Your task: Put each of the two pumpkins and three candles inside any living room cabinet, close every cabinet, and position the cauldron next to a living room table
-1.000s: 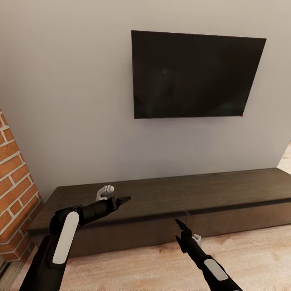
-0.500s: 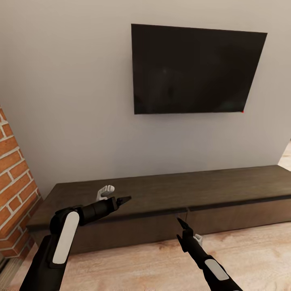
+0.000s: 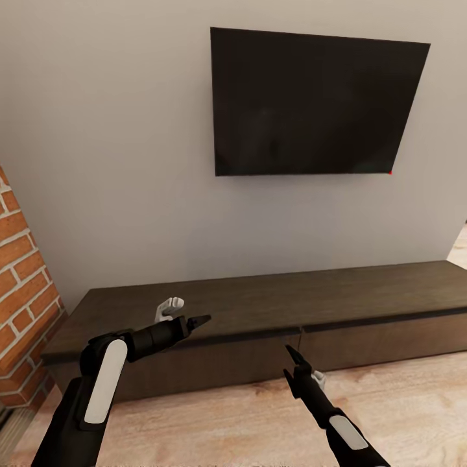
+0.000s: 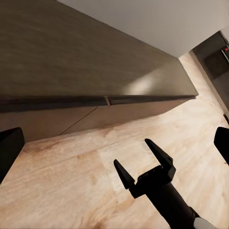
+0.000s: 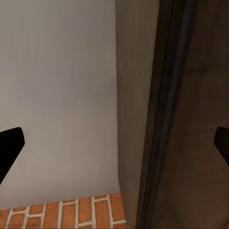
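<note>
The long, low dark-brown cabinet (image 3: 272, 305) runs along the wall under a television, its flat drawer fronts shut. My left gripper (image 3: 196, 320) hovers open over the cabinet's front left part. My right gripper (image 3: 290, 353) is open in front of the seam between two drawer fronts, empty. The left wrist view looks down past the cabinet (image 4: 71, 62) onto the right gripper (image 4: 133, 153), whose fingers are spread over the wooden floor. In the right wrist view the cabinet's front edge (image 5: 167, 119) is close ahead. Pumpkins, candles, cauldron and table are out of view.
A black television (image 3: 311, 104) hangs on the grey wall above the cabinet. A red brick pier (image 3: 23, 285) stands at the cabinet's left end. Light wooden floor (image 3: 402, 402) spreads before the cabinet.
The whole picture has shifted: television and cabinet sit higher and slightly larger, so the camera moved. Both arms keep their pose; the grippers stay open.
</note>
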Tool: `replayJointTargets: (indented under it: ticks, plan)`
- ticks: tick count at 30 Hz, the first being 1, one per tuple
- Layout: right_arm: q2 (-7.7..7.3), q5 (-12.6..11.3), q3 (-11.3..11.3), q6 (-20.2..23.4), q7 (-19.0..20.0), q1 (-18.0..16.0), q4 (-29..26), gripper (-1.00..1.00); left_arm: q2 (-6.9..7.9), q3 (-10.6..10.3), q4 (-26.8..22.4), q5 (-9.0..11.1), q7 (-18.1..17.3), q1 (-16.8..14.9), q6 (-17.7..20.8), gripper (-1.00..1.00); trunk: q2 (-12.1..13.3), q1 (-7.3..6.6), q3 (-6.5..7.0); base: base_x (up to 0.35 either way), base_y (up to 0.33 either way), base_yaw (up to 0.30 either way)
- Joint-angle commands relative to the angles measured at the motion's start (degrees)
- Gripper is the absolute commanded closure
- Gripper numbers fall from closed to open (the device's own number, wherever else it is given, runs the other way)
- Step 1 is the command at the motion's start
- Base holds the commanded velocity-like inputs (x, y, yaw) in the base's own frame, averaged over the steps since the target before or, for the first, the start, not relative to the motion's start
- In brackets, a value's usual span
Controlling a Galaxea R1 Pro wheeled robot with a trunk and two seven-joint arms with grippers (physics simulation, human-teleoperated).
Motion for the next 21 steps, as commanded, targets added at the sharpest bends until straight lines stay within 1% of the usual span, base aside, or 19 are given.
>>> replayJointTargets:
  ticks: [1,18,21]
  plan:
    - [0.02,-0.4,-0.2,0.5,0.2,0.0,0.0,-1.00,-0.07,0.1,0.0,-0.4,-0.6,0.0,0.3,-1.00,-0.4,0.21,-0.24,0.000,0.000,0.000]
    - [-0.01,-0.2,0.0,0.6,0.9,0.0,0.0,-1.00,-0.07,0.1,0.0,-0.4,-1.5,0.0,0.3,-1.00,-7.3,3.95,-3.29,0.000,0.000,0.000]
    - [-0.01,-0.2,0.0,0.8,1.7,0.0,-0.1,-1.00,-0.07,0.1,0.0,-0.4,-1.5,0.0,0.3,-1.00,-8.5,4.61,-3.83,0.000,0.000,0.000]
